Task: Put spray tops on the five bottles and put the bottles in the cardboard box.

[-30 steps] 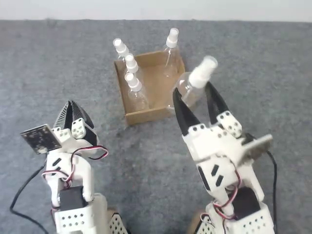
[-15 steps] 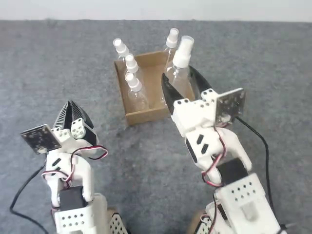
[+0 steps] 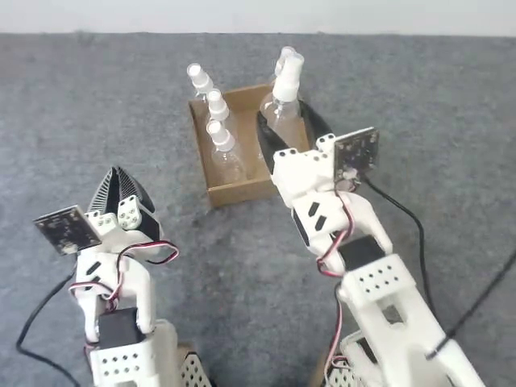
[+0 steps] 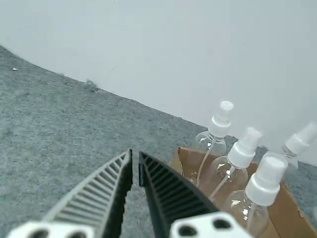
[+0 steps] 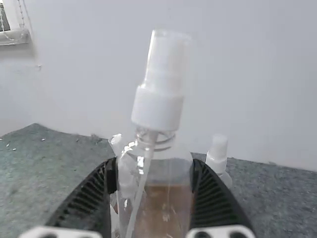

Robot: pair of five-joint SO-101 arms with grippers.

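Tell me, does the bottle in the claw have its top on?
Yes, on: a white spray top caps the bottle the right claw holds.

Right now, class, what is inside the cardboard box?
Three spray-topped bottles stand along one side, with a fourth bottle in the far corner. The right gripper holds a fifth bottle over the cardboard box; the gripper hides whether it touches the floor.

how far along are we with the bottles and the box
Done: spray tops are on all five. Three bottles stand along the left side of the cardboard box, and a fourth bottle stands at its back right. In hand: the right end effector holds the fifth bottle over the box. Left: lowering and releasing it.
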